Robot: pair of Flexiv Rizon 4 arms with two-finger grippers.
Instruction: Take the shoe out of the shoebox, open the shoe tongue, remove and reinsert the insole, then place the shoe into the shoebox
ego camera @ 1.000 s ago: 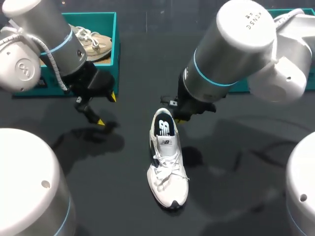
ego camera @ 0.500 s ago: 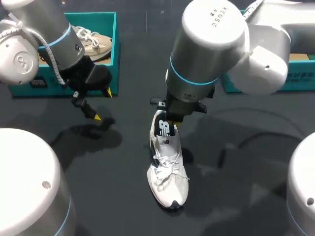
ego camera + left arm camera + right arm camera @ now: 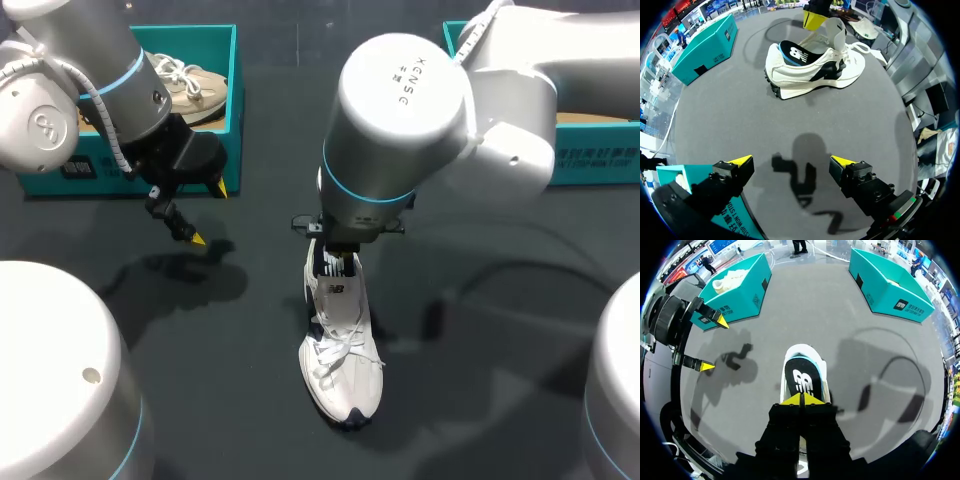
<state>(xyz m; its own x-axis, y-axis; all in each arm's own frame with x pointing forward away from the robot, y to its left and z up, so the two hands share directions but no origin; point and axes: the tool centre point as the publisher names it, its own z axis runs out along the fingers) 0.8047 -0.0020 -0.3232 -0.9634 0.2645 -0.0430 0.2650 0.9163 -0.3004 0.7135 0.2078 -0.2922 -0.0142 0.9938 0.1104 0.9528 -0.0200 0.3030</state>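
Note:
A white sneaker with dark trim lies on the black table, toe toward me; its dark insole shows in the opening. In the left wrist view the sneaker lies on its own ahead, tongue standing up. My right gripper hangs over the sneaker's opening, shut, tips beside the tongue's top, with nothing seen between them. My left gripper stands open above bare table, left of the sneaker and in front of the left shoebox.
The left teal shoebox holds a beige shoe. A second teal shoebox stands at the back right. In the right wrist view both boxes, the left and the right, lie beyond the sneaker.
My right arm has swung left and forward, bringing its shut gripper from just right of the heel to over the sneaker's opening. My left gripper has shifted slightly back toward the left box.

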